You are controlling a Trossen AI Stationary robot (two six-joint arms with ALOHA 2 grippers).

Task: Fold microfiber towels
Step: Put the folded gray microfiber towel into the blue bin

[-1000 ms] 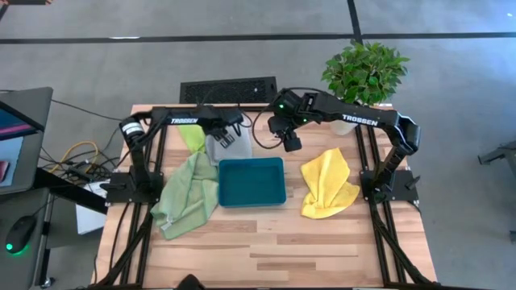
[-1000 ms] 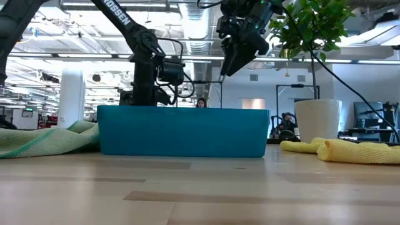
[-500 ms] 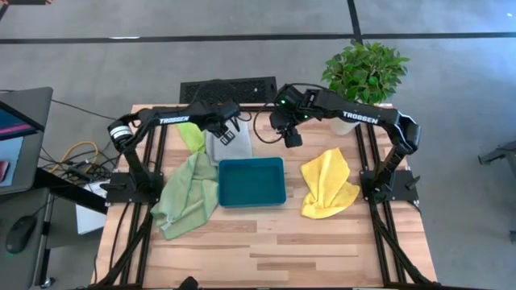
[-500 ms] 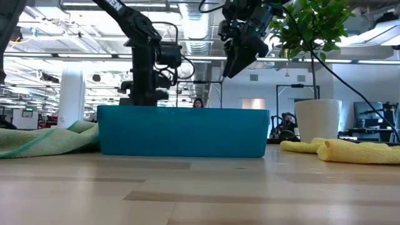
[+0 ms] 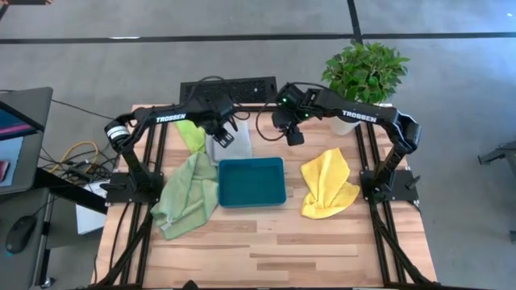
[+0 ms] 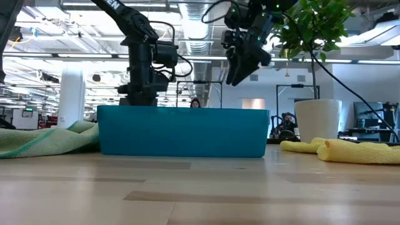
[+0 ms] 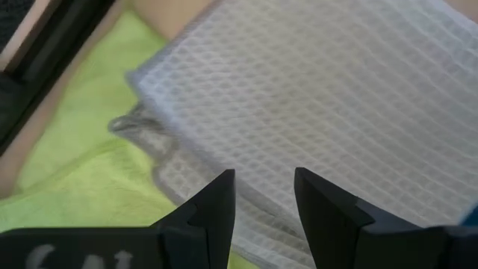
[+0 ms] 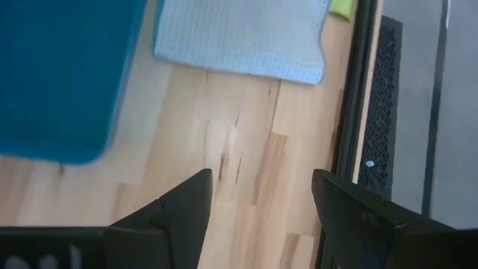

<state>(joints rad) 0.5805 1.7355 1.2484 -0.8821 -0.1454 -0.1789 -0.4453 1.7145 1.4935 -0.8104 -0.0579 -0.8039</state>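
Four towels are listed: grey (image 5: 235, 145), lime (image 5: 192, 135) far left; sage (image 5: 187, 196) left of tray (image 5: 252, 181); yellow (image 5: 329, 185) right. Soft, limp; best pinched at corners. Left gripper (image 7: 263, 196) over grey, right gripper (image 8: 260, 196) beside: parted, empty.

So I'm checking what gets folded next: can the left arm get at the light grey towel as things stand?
Probably yes. The left gripper hangs right over the light grey towel with fingers open, nothing lying on the cloth; the teal tray sits beside it.
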